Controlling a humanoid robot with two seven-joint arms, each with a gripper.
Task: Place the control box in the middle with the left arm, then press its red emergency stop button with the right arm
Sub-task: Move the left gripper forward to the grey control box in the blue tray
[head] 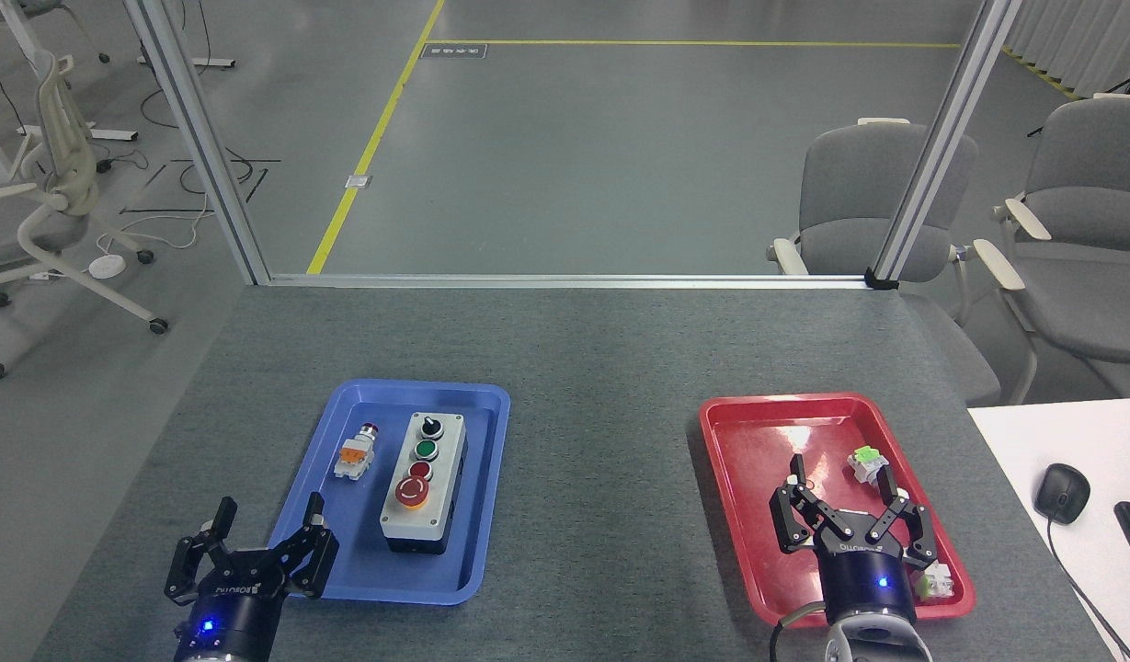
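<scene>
Left hand and right hand both spread wide, empty, clear of control box

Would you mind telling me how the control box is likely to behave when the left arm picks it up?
The control box looks rigid, so it probably won't flex. Its flat base on the blue tray suggests it won't roll. Being long with buttons on top, it may tilt if gripped off-centre, and the smooth sides could slip.

You can make out little lettering here. Each gripper body, left and right, carries a white brand mark, too small to read. The floor plate bears unreadable marks.
</scene>
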